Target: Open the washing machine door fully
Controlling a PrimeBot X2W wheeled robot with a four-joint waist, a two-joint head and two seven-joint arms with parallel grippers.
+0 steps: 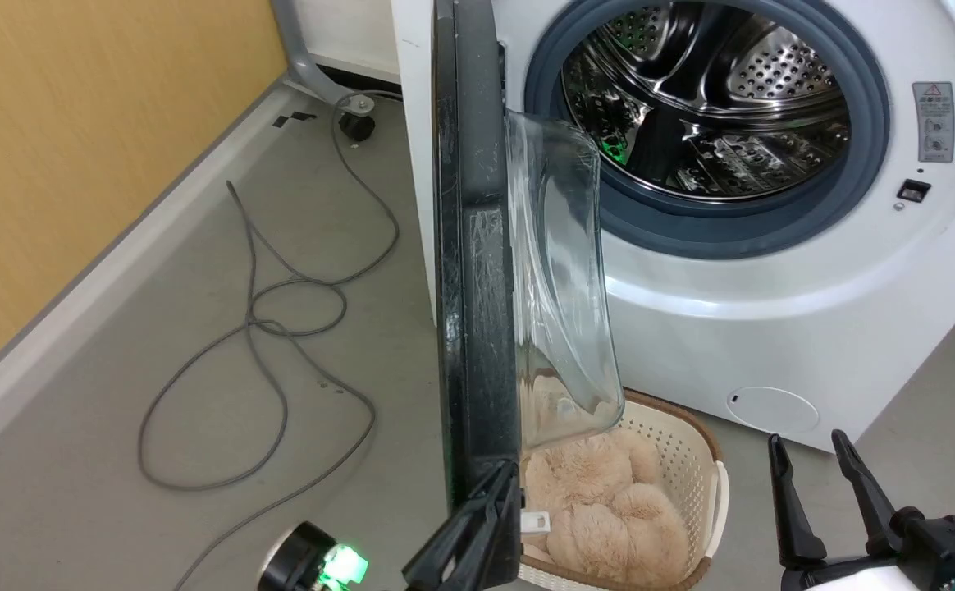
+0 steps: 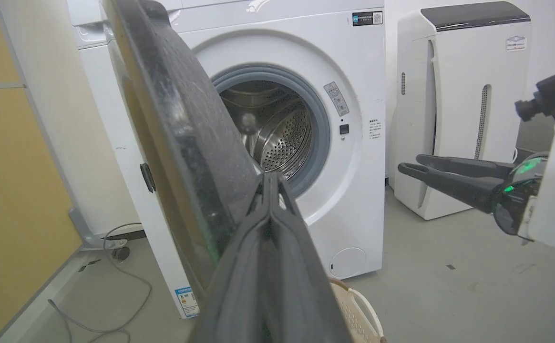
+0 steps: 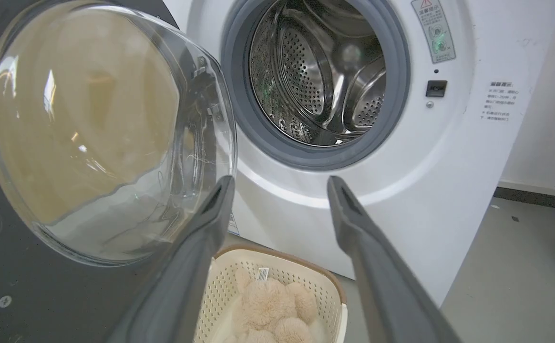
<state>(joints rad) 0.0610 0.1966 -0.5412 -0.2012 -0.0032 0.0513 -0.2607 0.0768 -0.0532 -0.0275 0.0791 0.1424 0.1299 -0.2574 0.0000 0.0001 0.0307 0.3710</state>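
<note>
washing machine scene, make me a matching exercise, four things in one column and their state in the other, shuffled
Column one
1. round glossy black washing machine door
2. cream perforated plastic basket
3. left tool
4. right tool

Column two
a. fingers spread, holding nothing
b. standing open, clear glass bowl exposed
c. holds a beige plush toy
d. fingers together at the door's lower edge

Pairs: 1-b, 2-c, 3-d, 4-a
</note>
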